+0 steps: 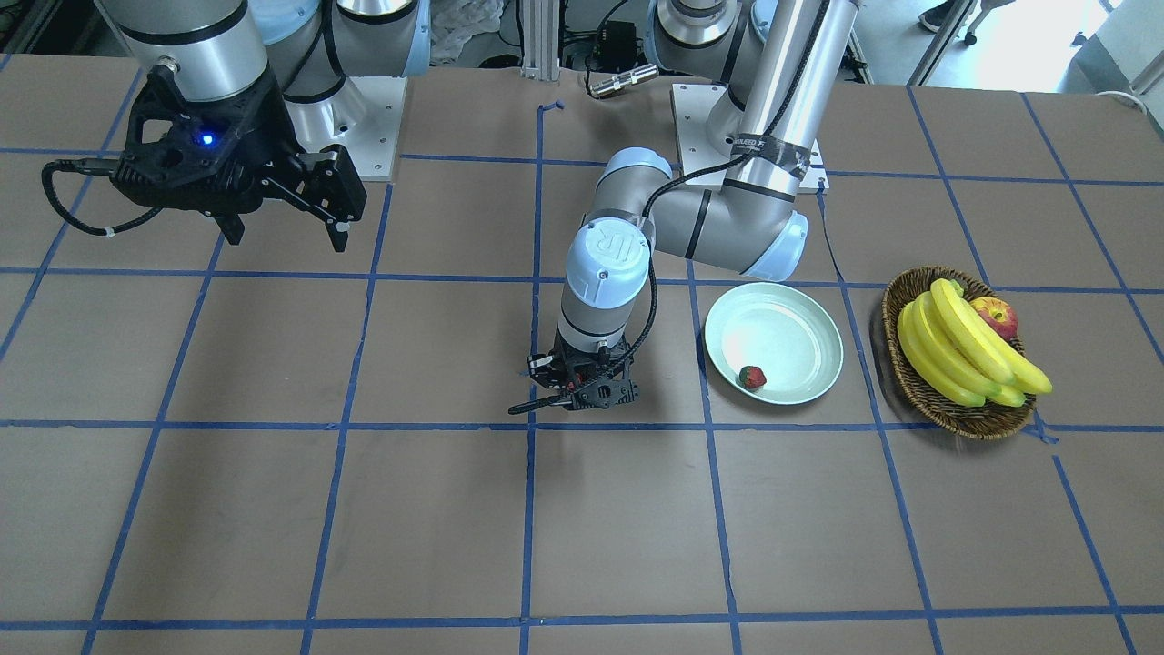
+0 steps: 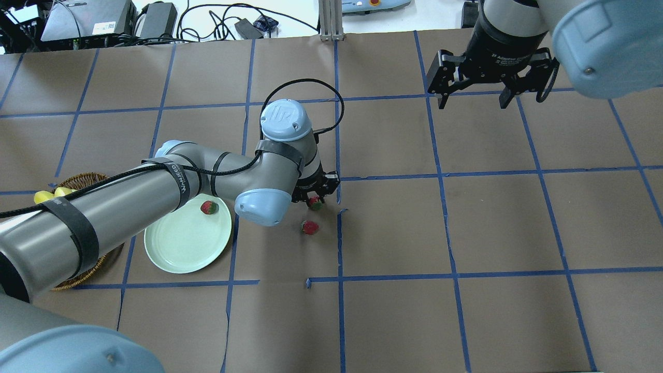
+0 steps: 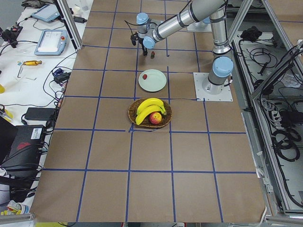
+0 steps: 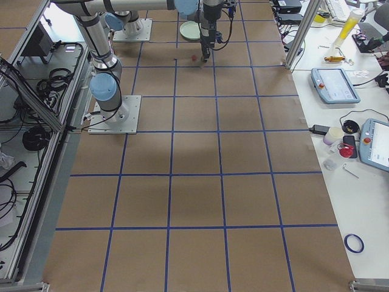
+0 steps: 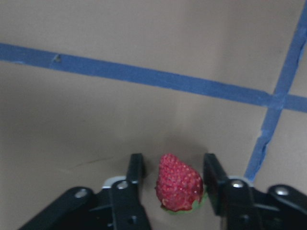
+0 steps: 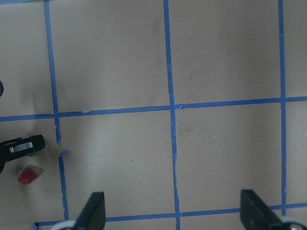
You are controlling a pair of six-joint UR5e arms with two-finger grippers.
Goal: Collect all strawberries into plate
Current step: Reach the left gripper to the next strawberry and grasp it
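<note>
My left gripper [image 5: 173, 165] is down at the table, open, its fingers [image 5: 135, 168] straddling a red strawberry [image 5: 180, 184] with a small gap on one side. In the overhead view this strawberry [image 2: 315, 204] lies right under the left gripper [image 2: 314, 197], and a second strawberry [image 2: 310, 227] lies loose on the paper just nearer the robot. A third strawberry [image 2: 209, 207] rests inside the pale green plate [image 2: 178, 248], near its rim. My right gripper [image 2: 474, 98] hangs open and empty, high above the far right of the table.
A wicker basket [image 1: 955, 405] with bananas [image 1: 964, 350] and an apple [image 1: 996, 317] stands beside the plate [image 1: 782, 327], on the side away from the grippers. The left arm's wrist [image 2: 259, 204] hangs over the gap between plate and strawberries. Blue tape lines cross the brown table.
</note>
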